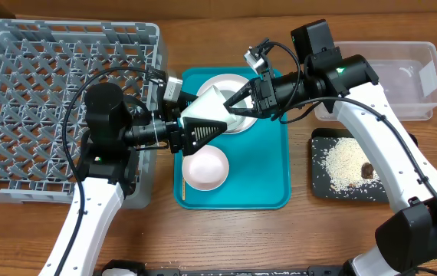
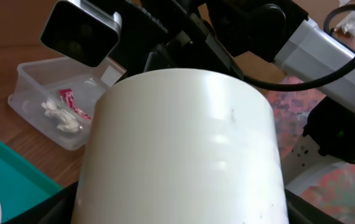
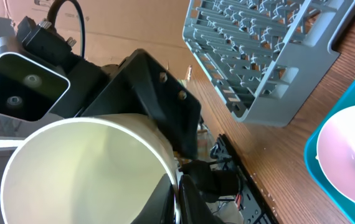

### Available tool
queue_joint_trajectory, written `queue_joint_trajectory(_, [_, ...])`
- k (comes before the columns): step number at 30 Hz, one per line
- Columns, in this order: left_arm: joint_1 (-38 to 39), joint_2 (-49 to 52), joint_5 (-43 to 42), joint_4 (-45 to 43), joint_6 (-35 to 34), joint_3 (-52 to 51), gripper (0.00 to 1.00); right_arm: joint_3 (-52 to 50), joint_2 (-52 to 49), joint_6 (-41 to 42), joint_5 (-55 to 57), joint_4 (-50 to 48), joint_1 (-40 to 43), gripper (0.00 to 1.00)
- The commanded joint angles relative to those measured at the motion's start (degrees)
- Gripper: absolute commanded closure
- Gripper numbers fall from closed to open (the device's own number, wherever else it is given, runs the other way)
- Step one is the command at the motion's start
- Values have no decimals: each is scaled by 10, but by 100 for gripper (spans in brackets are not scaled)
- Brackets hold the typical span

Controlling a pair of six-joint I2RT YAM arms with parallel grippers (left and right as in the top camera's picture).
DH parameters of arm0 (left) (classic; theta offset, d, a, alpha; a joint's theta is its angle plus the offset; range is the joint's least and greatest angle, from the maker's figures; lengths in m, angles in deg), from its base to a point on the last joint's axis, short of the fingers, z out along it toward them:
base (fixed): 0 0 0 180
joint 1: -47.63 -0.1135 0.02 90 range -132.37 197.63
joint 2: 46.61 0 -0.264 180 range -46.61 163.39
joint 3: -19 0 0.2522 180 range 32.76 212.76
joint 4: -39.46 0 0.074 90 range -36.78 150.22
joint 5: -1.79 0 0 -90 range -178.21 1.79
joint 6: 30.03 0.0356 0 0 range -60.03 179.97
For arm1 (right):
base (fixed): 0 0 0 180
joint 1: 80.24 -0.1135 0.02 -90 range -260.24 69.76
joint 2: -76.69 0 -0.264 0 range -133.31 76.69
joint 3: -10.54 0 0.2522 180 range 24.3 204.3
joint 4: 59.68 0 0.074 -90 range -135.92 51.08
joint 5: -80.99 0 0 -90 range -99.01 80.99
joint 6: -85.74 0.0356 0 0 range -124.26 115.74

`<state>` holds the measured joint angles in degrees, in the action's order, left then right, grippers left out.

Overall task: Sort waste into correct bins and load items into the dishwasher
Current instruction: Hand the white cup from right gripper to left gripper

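Note:
The small white cup (image 1: 209, 104) is held tipped on its side above the teal tray (image 1: 268, 188). My left gripper (image 1: 200, 129) is shut around its body, which fills the left wrist view (image 2: 177, 143). My right gripper (image 1: 239, 101) pinches its rim, one finger inside and one outside (image 3: 177, 190); the cup's inside (image 3: 84, 168) looks empty. The pale pink bowl (image 1: 205, 168) sits on the tray's front. A pale round dish (image 1: 236, 121) lies partly hidden under the grippers. The clear tub (image 1: 429, 57) holds the red wrapper (image 2: 67, 98) and tissue (image 2: 58, 115). The black tray (image 1: 320, 138) holds rice (image 1: 343, 162) and the brown lump (image 1: 366, 170).
The grey dish rack (image 1: 50, 100) fills the left of the table and shows in the right wrist view (image 3: 258, 50). Both arms cross over the teal tray. A thin wooden stick (image 1: 183, 190) lies along the tray's left edge.

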<state>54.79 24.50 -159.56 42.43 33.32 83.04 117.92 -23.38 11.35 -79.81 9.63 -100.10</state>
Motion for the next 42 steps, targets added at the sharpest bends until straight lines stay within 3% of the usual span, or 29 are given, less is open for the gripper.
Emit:
queue_joint_trajectory(1, [3, 0, 14, 0, -4, 9, 22, 1, -1, -6, -24, -2, -6, 96])
queue_joint_trajectory(6, [3, 0, 18, 1, -4, 9, 24, 1, -1, -5, -17, -2, -6, 96])
queue_joint_trajectory(10, [3, 0, 57, 15, -4, 9, 18, 1, -1, -2, -17, -2, 2, 96])
queue_joint_trajectory(15, [3, 0, 100, 37, -4, 9, 19, 1, -2, 20, -8, -9, 30, 96])
queue_joint_trajectory(27, [3, 0, 105, -20, -38, 9, 18, 1, -1, 40, -8, -20, 28, 96])
queue_joint_trajectory(34, [3, 0, 103, -32, -57, 9, 21, 1, -1, 40, -9, -22, 27, 96])
queue_joint_trajectory(42, [4, 0, 102, -58, -73, 9, 33, 1, -1, 42, -9, -22, 24, 96])
